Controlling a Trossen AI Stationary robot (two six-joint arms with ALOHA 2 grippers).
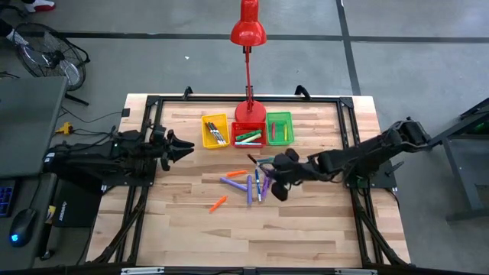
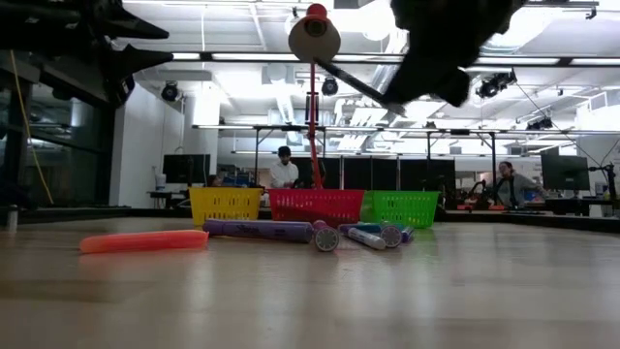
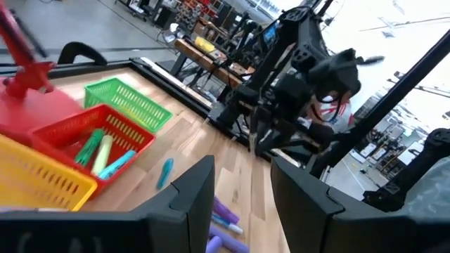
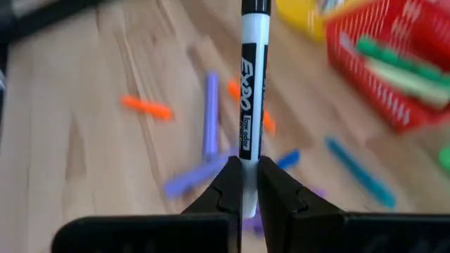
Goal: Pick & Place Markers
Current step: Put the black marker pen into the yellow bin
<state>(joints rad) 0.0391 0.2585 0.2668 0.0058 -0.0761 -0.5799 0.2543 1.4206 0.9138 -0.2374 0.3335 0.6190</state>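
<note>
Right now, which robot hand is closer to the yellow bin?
Left. The left gripper waits just beside the yellow bin, while the right gripper holds a black marker farther off, above the loose markers.

Grey floor (image 1: 412,69), ceiling strip lights (image 2: 242,56), monitors (image 2: 184,167), seated person (image 2: 284,170).

I see two arms, both matte black, built of chunky jointed segments. My left gripper (image 3: 242,193) has broad, flat black fingers; my right gripper (image 4: 245,184) has the same kind.
</note>
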